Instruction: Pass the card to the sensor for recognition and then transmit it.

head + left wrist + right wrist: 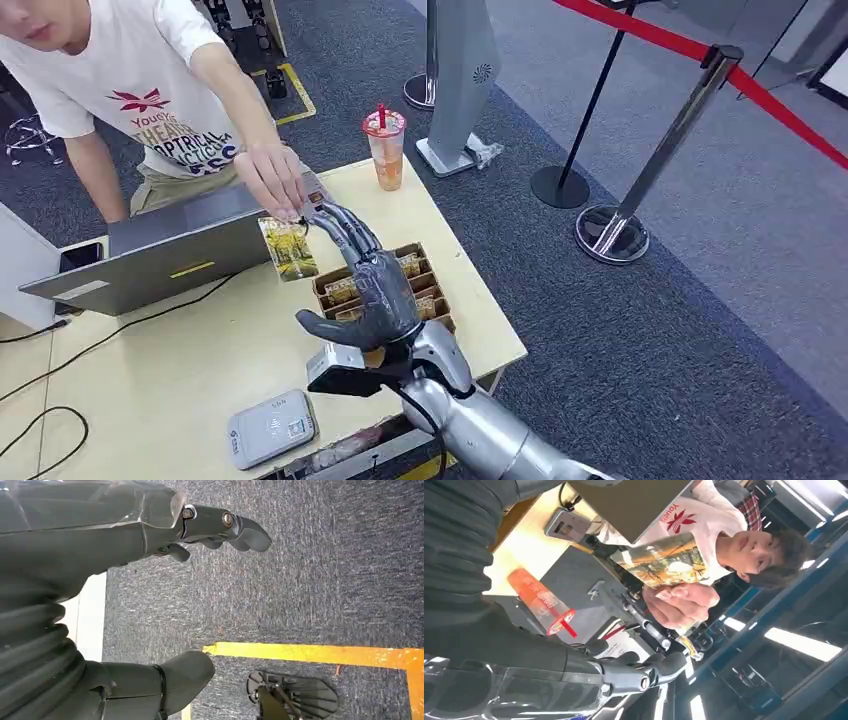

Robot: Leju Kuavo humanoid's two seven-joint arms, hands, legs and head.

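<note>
The right hand's fingers (345,228) reach out straight over the desk (170,370), their tips at the top edge of the card (287,247). A person's hand (272,178) pinches that same top edge from the other side. Whether the robot's fingers grip the card or only touch it, I cannot tell; in the right wrist view the card (667,561) sits in the person's hand (681,602), apart from the dark fingertips (669,662). The card hangs upright, its printed face showing yellow and green, just in front of the grey laptop (150,250) and beside the compartment tray (420,280) of packets that the right hand (365,290) hovers over.

The left hand (100,580) hangs above the grey carpet (300,580), fingers (240,527) slightly curled and apart from the thumb (180,675), holding nothing. A yellow floor line (320,654) runs below it.

Near the desk's front edge lies a grey card reader (271,429). At the far corner stands an orange drink cup (386,148) with a red straw. Black cables (130,325) trail across the desk from the laptop.
</note>
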